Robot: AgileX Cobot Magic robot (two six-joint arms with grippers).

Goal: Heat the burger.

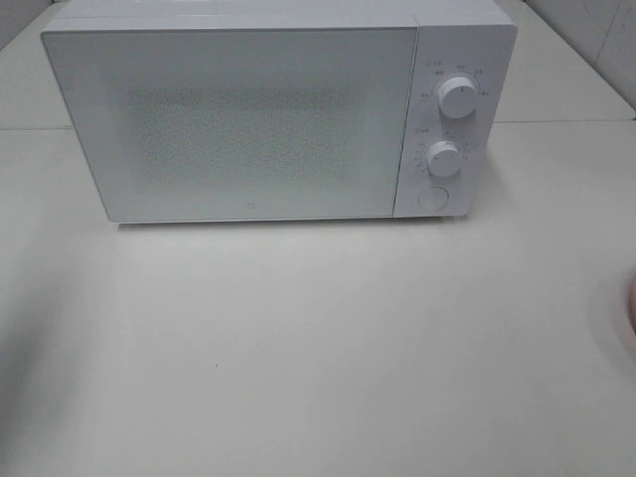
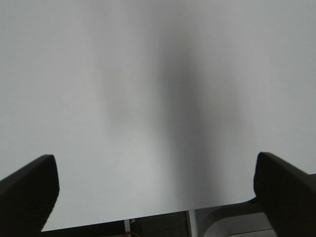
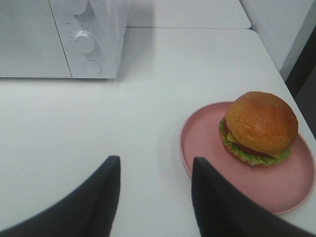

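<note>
Burger (image 3: 260, 127) sits on pink plate (image 3: 197, 143), beside empty right gripper (image 3: 155, 170).

We see a microwave (image 1: 278, 109) with a smooth white casing that looks like plastic or painted metal; we cannot tell which. Its door (image 1: 234, 124) has a matt, finely speckled panel, and its knobs (image 1: 458, 96) look like smooth white plastic. The desk (image 1: 318, 348) is a smooth, off-white, faintly satin surface. The plate (image 3: 247, 170) is salmon-pink, matt and smooth-rimmed. The burger (image 3: 259, 127) has a slightly glossy, finely textured orange-brown bun over ruffled green lettuce. The right end effector (image 3: 155, 185) and left end effector (image 2: 155, 185) have matt black fingers.
</note>
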